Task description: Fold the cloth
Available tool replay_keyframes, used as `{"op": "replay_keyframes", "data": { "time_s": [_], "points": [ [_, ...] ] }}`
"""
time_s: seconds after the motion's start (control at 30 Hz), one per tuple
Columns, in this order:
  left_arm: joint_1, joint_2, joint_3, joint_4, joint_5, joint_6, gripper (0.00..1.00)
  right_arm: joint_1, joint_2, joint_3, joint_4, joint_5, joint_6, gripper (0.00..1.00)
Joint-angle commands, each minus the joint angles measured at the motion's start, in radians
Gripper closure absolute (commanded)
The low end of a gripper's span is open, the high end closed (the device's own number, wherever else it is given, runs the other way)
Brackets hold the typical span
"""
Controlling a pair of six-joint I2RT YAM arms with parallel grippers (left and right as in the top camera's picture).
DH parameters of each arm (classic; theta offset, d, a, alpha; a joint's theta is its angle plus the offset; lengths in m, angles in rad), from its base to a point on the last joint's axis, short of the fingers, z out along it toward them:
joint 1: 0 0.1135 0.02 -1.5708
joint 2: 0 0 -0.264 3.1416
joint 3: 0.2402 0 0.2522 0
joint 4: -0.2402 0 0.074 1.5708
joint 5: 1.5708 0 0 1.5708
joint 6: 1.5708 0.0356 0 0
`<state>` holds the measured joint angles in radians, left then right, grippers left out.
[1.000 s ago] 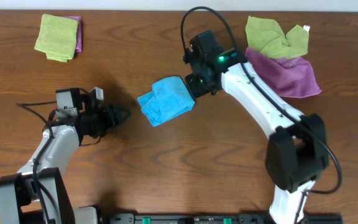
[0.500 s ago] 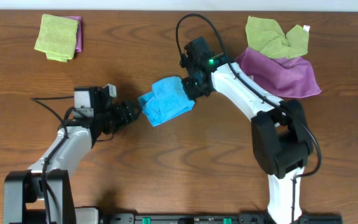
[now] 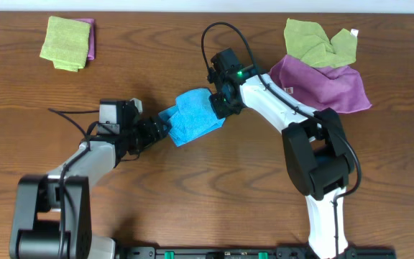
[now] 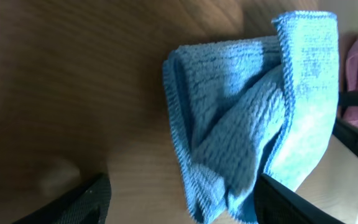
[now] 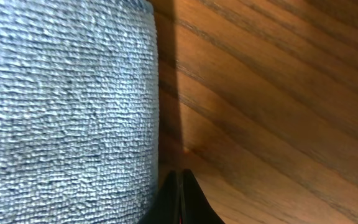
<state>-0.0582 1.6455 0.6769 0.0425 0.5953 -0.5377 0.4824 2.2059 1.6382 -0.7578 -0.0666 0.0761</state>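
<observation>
The cloth [image 3: 192,116] is a bright blue bundle, folded over itself, lying mid-table. My left gripper [image 3: 162,130] is open at the cloth's left corner. In the left wrist view the cloth [image 4: 247,118] has its near end lying between the two dark fingers [image 4: 79,202], just short of the gripper [image 4: 182,208]. My right gripper [image 3: 218,106] is at the cloth's right edge. In the right wrist view the right gripper [image 5: 180,196] is shut with nothing between its tips. It rests on the wood right beside the cloth [image 5: 61,106].
A folded light green cloth [image 3: 65,43] lies on a purple one at the back left. A crumpled green cloth [image 3: 318,39] and a purple cloth [image 3: 329,85] lie at the back right, close behind the right arm. The wooden table [image 3: 214,187] is bare at the front.
My left arm has travelled right across the table up to the cloth's left corner, its jaws a little wider. The right gripper has come down toward the table, staying shut at the cloth's right edge.
</observation>
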Motion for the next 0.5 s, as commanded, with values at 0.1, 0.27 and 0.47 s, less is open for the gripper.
{"op": "replay_keyframes", "data": {
  "time_s": [0.1, 0.27, 0.47],
  "points": [
    [-0.004, 0.035, -0.003, 0.060, 0.053, -0.072, 0.25, 0.037, 0.007, 0.001, 0.007, -0.006, 0.016, 0.98],
    [-0.005, 0.035, -0.003, 0.108, 0.080, -0.100, 0.24, 0.074, 0.008, 0.001, 0.023, -0.006, 0.016, 0.98],
    [-0.032, 0.035, -0.003, 0.135, 0.081, -0.114, 0.23, 0.116, 0.019, 0.001, 0.032, -0.005, 0.016, 0.98]
  ]
}}
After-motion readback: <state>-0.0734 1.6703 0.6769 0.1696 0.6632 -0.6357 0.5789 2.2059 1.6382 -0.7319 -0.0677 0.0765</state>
